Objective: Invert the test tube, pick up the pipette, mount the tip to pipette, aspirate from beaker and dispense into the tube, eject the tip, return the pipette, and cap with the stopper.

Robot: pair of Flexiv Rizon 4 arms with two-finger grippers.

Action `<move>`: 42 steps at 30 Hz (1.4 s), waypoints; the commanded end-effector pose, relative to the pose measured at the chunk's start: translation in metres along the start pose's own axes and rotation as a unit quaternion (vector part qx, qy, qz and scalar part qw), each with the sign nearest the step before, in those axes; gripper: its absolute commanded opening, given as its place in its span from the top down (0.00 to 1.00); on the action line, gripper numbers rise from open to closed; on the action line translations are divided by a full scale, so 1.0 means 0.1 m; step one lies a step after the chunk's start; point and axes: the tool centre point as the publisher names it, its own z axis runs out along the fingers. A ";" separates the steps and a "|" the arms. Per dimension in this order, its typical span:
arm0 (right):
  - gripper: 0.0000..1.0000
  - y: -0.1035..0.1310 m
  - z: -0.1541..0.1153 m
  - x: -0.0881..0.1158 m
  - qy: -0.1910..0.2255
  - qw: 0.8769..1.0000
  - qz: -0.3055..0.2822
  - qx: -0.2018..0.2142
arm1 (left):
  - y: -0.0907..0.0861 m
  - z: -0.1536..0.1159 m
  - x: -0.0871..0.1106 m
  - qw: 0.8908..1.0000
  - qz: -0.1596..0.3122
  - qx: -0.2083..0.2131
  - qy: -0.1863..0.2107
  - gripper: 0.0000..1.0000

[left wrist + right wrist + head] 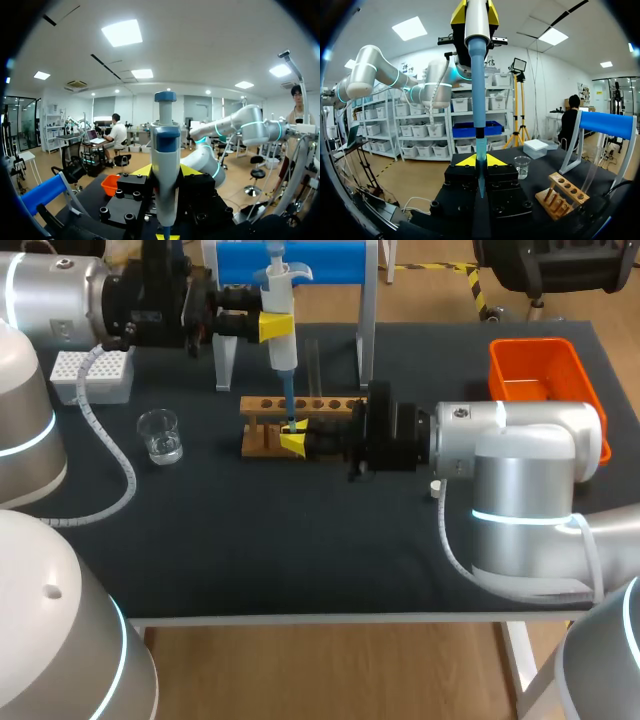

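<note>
My left gripper (277,325) is shut on the white pipette (279,300) and holds it upright over the wooden rack (300,405). The pipette's blue lower end points down into a small blue pipette tip, on which my right gripper (295,443) is shut at the rack's front. In the right wrist view the blue tip (479,100) comes down between the right gripper's (481,161) yellow tips. In the left wrist view the pipette (165,150) stands between the left gripper's (165,171) fingers. The glass beaker (160,435) sits to the left of the rack.
A white tip box (92,375) stands at the back left. The blue-topped pipette stand (290,260) is behind the rack. An orange bin (540,380) sits at the right edge. A small white stopper (436,486) lies beside my right arm.
</note>
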 end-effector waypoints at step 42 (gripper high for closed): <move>1.00 0.03 -0.01 0.03 0.000 1.000 -0.018 0.003 | 0.00 0.00 0.00 1.000 0.001 0.000 -0.001 1.00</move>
